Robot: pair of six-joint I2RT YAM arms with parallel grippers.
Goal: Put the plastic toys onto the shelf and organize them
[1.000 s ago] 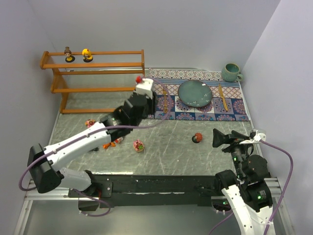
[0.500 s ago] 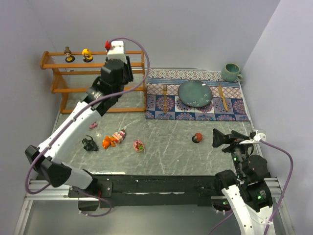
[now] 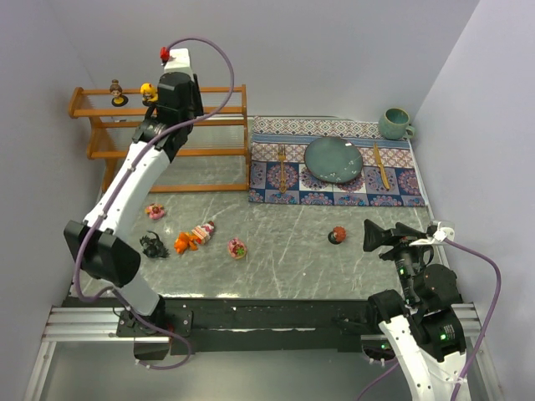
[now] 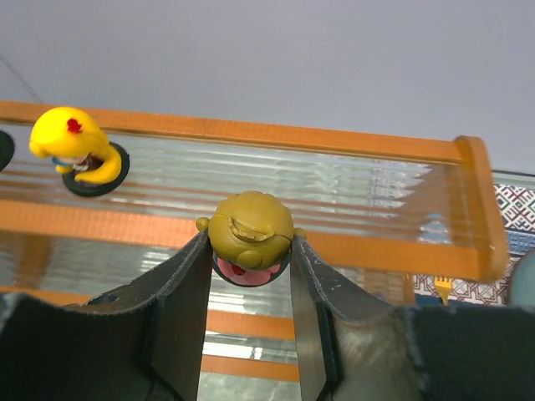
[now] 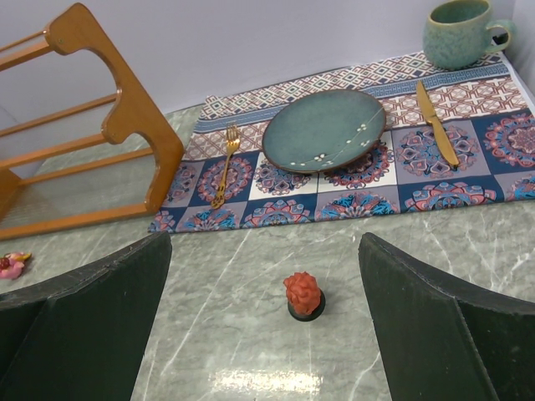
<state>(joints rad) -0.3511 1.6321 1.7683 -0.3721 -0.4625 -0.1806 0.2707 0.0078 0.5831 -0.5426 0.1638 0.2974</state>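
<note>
My left gripper [image 4: 250, 241] is shut on a toy with a mustard-yellow head [image 4: 248, 219], held just in front of the top tier of the orange wooden shelf [image 4: 351, 146]. To its left a yellow-haired toy [image 4: 77, 152] stands on that tier, beside a brown-haired one [image 3: 118, 92]. In the top view the left gripper [image 3: 171, 98] is over the shelf [image 3: 209, 89]. Several toys lie on the table: a pink one [image 3: 155, 211], a dark creature [image 3: 153, 245], an orange one [image 3: 184, 243], a round pink one [image 3: 237, 247]. My right gripper [image 5: 265, 246] is open, above a red-haired toy [image 5: 303, 293].
A patterned placemat [image 3: 401, 180] at the back right carries a teal plate [image 3: 333, 159], a gold fork [image 3: 282, 167] and a knife [image 3: 380, 164]. A teal mug [image 3: 394, 124] stands at its far corner. Walls close in on the left, right and back.
My left arm has swung from the placemat's left edge up and left to the shelf's top tier, carrying its toy. The right arm has not moved.
</note>
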